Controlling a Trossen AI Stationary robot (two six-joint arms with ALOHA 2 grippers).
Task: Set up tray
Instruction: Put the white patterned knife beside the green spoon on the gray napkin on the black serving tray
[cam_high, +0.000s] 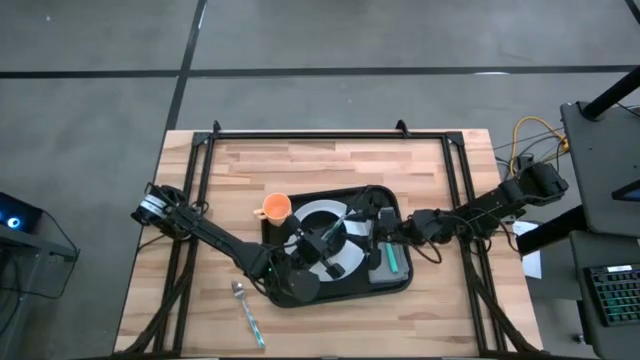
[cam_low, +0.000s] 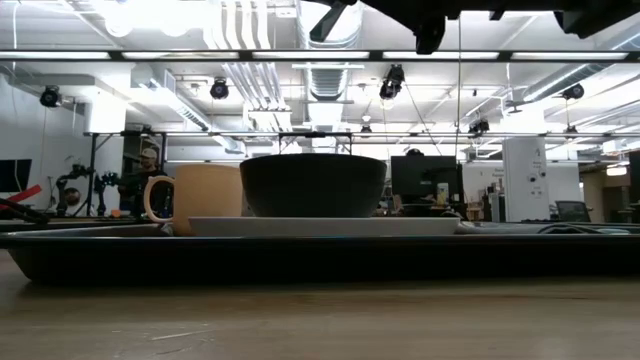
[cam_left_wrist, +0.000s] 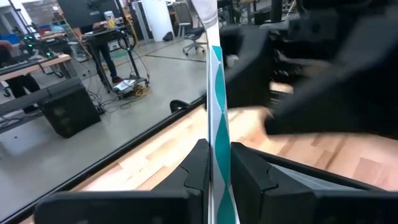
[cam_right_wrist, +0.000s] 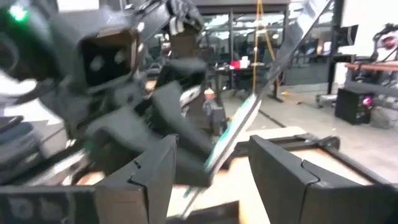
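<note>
The black tray (cam_high: 405, 283) (cam_low: 320, 255) lies mid-table and carries a white plate (cam_high: 318, 212) (cam_low: 320, 226) with a dark bowl (cam_low: 313, 185) on it. An orange cup (cam_high: 277, 207) (cam_low: 200, 198) stands at the tray's far-left corner. My left gripper (cam_high: 335, 232) (cam_left_wrist: 217, 168) hovers over the plate, shut on a utensil with a teal-and-white handle (cam_left_wrist: 217, 112). My right gripper (cam_high: 388, 225) (cam_right_wrist: 211, 168) is open beside it. Its fingers stand either side of that utensil (cam_right_wrist: 233, 134) without touching it. My left gripper pinches the utensil's teal-and-white handle (cam_left_wrist: 219, 155) between its two fingers. The handle runs straight out past the fingertips. The utensil is lifted clear above the tray, and its metal end slants up and away in the right wrist view.
A grey folded cloth (cam_high: 383, 272) lies on the tray's right side with a teal-handled utensil (cam_high: 393, 258) on it. A spoon (cam_high: 246, 312) lies on the wood near the table's near-left edge. Black frame rails border the table's left, right and far sides.
</note>
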